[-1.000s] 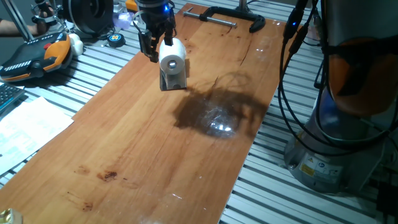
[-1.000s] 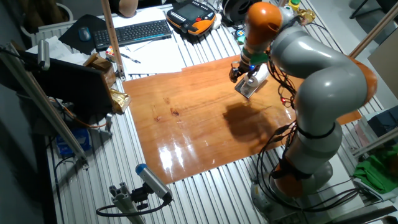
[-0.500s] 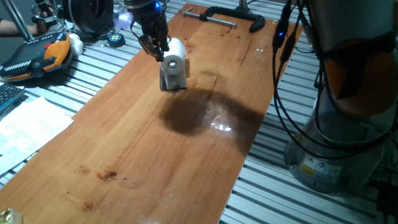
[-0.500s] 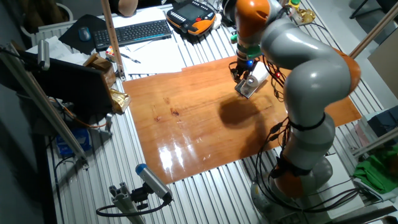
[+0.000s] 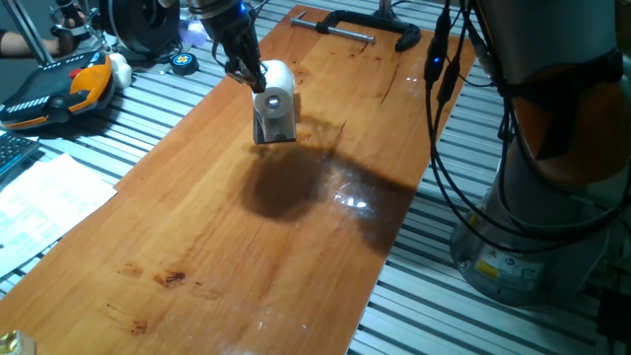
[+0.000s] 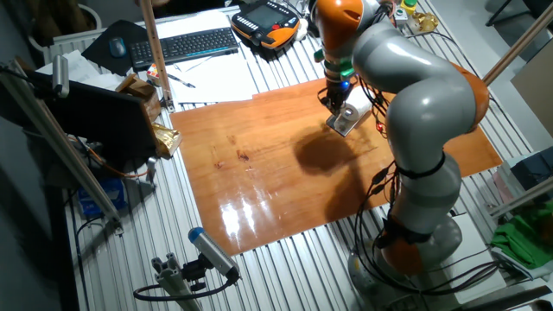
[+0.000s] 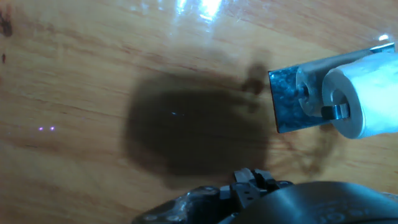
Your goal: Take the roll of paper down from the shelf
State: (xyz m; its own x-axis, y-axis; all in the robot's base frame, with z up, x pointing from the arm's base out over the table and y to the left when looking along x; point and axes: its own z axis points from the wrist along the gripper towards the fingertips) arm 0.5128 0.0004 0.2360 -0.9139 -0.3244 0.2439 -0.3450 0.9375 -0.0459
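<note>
- roll of paper (image 5: 273,87): we log one small white cylinder, lying on its side on top of the shelf, round hollow core facing the first fixed camera. in the hand view (image 7: 360,99) it sits at the right edge, with a thin metal tab of the shelf crossing its end face.
- shelf (image 5: 275,126): small dark grey thin-metal stand, standing on the table near its far end; in the hand view (image 7: 289,99) we see a mottled grey angled plate just left of the roll.
- gripper (image 5: 248,71): dark fingers just at the roll's left side, up against it in the fixed view. the jaws are slightly apart and closing, but we cannot tell whether they grip the roll; the hand view shows only a dark blurred part of the hand along the bottom edge.
- table (image 5: 197,227): glossy orange-brown wooden board on a ribbed metal base, with a dark shadow of the arm on it near the shelf and glare spots.
- black clamp (image 5: 370,30): lying at the far end of the table, well apart from the shelf.
- keyboard (image 6: 192,41): black, beyond the table in the other fixed view.
- orange-and-black handheld unit (image 5: 59,89): left of the table on the ribbed surface.
- writing: we read no brand or label; a sticker on the arm's base (image 5: 508,266) is too small to read.
</note>
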